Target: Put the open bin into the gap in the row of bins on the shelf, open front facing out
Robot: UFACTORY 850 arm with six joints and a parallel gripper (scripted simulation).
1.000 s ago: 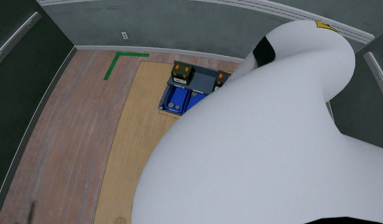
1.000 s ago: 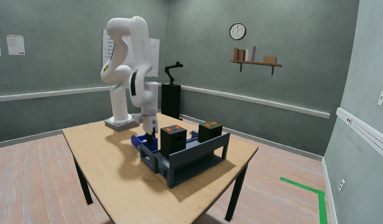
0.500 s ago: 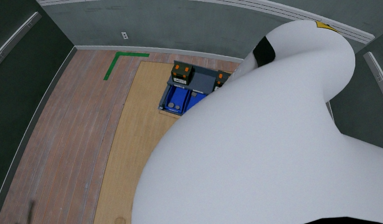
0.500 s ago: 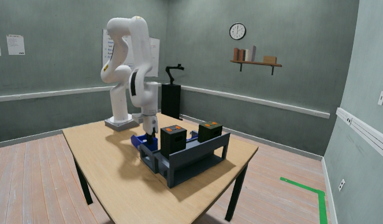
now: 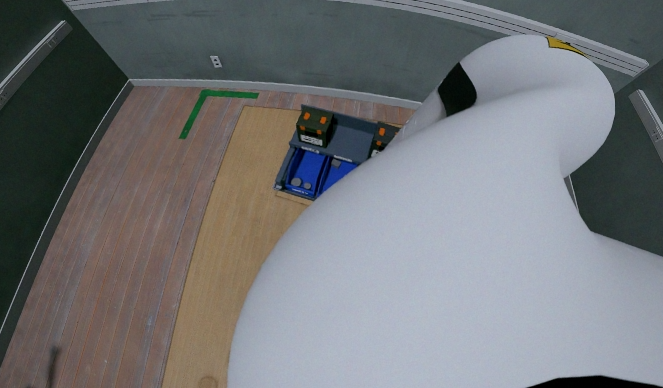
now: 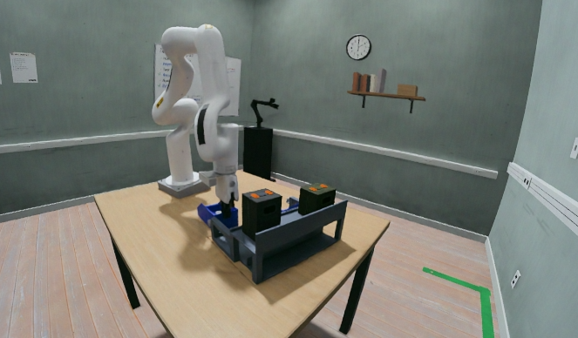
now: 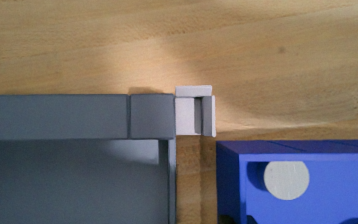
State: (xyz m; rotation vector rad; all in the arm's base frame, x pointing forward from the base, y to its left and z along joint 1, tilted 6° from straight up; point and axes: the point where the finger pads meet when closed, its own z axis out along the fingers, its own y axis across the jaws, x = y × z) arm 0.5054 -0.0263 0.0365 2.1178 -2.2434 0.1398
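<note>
The open blue bin (image 6: 207, 212) (image 7: 227, 175) is behind the shelf's near end in the exterior view. A round grey part (image 7: 286, 180) lies in it. My gripper (image 6: 227, 212) (image 7: 237, 220) points down and is shut on the bin's end wall, one fingertip on each side of its rim. Whether the bin touches the table is unclear. The grey shelf (image 5: 354, 142) (image 6: 300, 223) (image 7: 50, 117) holds blue bins; one bin (image 5: 309, 165) with two round parts and another (image 5: 337, 174) with a grey part show in the top view. The arm hides the rest of the row and the gap.
Two dark green boxes with orange marks, one (image 5: 314, 127) (image 6: 261, 213) and another (image 5: 383, 137) (image 6: 317, 198), stand on the shelf's upper board. A pale bracket (image 7: 187, 116) sits at the shelf's corner, close to the bin. The wooden table (image 6: 172, 244) carries everything.
</note>
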